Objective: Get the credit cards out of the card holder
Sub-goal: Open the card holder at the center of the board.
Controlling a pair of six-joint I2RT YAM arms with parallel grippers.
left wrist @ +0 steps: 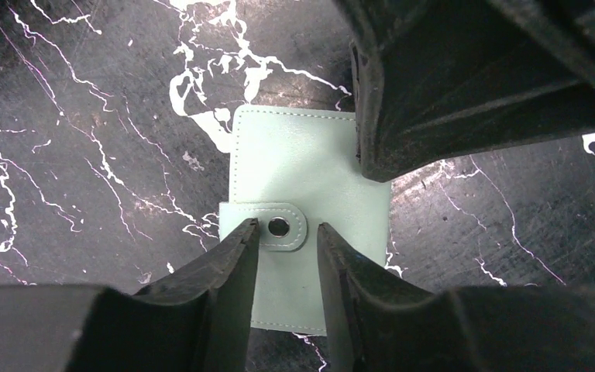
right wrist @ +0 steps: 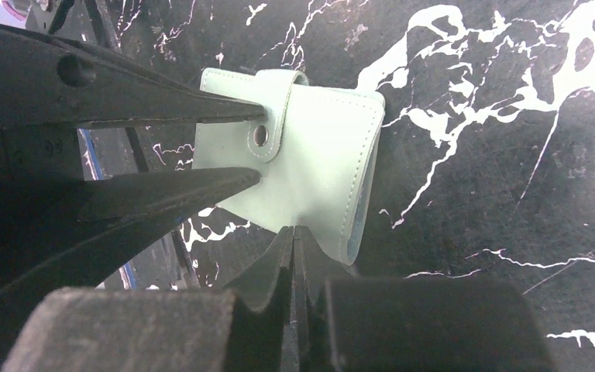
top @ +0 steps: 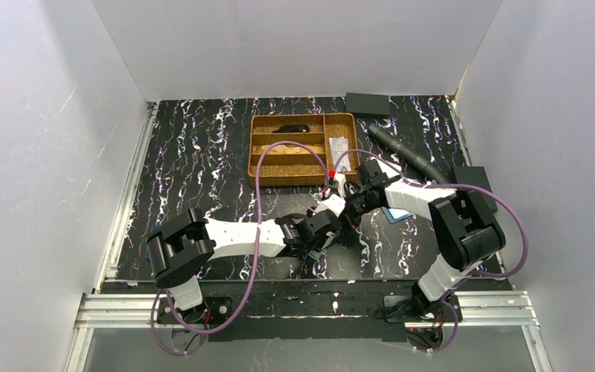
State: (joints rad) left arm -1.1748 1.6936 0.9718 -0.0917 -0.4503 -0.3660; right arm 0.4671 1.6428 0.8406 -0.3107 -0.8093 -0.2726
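The card holder [left wrist: 294, 163] is a pale teal wallet lying closed on the black marbled table, its tab snapped down over the cover. It also shows in the right wrist view [right wrist: 318, 147]. My left gripper [left wrist: 287, 229] is open a little, one finger on each side of the tab and its metal snap [left wrist: 279, 226]. My right gripper [right wrist: 294, 231] is shut, its tips pressed against the holder's cover near one edge, denting it. In the top view both grippers [top: 339, 221] meet over the holder and hide it. The credit cards are hidden.
A brown divided tray [top: 279, 172] stands behind the grippers. A black hose [top: 410, 159] and a black box [top: 476, 186] are at the right, another black box [top: 366, 103] at the back. A blue flat item [top: 397, 215] lies under the right arm.
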